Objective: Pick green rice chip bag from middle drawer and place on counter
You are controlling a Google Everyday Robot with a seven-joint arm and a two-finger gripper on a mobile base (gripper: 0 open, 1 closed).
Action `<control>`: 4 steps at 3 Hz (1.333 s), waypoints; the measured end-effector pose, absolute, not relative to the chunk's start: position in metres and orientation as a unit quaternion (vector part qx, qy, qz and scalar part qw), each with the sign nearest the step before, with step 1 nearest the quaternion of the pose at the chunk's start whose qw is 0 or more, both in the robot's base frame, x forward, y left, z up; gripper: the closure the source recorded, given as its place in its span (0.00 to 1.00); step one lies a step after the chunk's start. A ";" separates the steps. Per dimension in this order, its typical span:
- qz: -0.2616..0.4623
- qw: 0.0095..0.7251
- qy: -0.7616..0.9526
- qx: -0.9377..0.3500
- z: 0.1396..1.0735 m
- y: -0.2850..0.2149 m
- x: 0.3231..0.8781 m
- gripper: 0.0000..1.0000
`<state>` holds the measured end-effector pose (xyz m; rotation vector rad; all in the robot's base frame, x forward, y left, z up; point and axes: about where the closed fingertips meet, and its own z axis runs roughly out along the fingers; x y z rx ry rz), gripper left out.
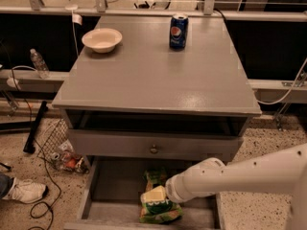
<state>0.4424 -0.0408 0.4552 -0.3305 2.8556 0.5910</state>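
Camera view shows the counter (153, 75) filling the upper frame, with the middle drawer (115, 186) open below it at 6 o'clock. In the drawer lies the green rice chip bag (160, 213), its long axis running 12 to 6. My gripper (154, 195), reaching in from 3 o'clock, sits on the bag's middle. Whether it grips the bag I cannot tell.

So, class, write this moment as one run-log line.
stage: pick | pincer: at green rice chip bag inside open middle drawer | bag: not yet on counter | counter holds: bowl, Pepsi can
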 end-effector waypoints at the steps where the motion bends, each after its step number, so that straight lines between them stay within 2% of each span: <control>1: 0.210 0.121 0.966 -0.090 0.445 -0.032 0.461 0.00; 4: 0.194 0.119 0.970 -0.081 0.404 -0.009 0.481 0.00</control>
